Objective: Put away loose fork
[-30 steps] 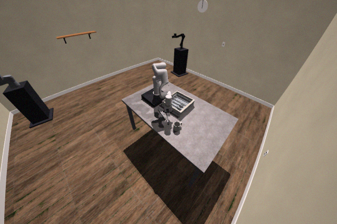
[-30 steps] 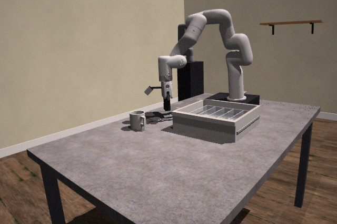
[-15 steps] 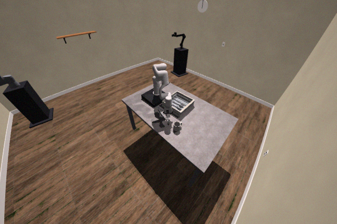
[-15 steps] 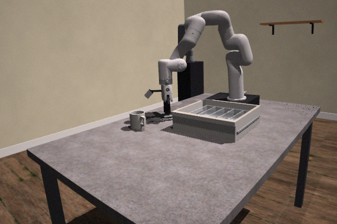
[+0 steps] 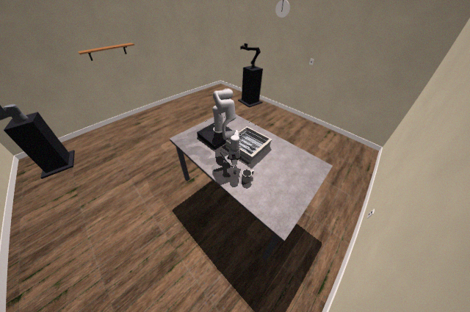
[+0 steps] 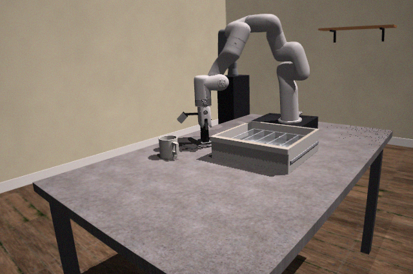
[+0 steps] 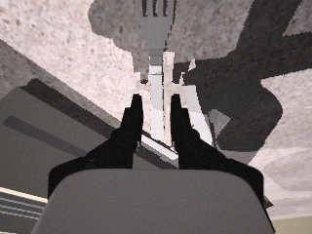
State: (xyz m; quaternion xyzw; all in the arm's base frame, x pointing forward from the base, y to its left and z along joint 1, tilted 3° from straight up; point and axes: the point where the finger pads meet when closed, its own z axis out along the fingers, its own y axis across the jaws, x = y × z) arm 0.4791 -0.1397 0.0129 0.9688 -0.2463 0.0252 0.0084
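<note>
The loose fork (image 7: 156,73) lies flat on the grey table, tines pointing away in the wrist view and its handle running back between my fingers. My gripper (image 7: 156,105) is lowered over the handle, one finger on each side with a small gap to either, so it is partly open and grips nothing. In the exterior view the gripper (image 6: 204,137) points straight down just left of the tray (image 6: 264,146), with the fork (image 6: 203,145) under it. The tray also shows in the top view (image 5: 253,142) with cutlery in its slots; I cannot tell the forks apart there.
A grey mug (image 6: 168,147) stands on the table left of the gripper. The tray's side wall (image 7: 49,132) rises close to the left finger. The robot base (image 6: 289,118) is behind the tray.
</note>
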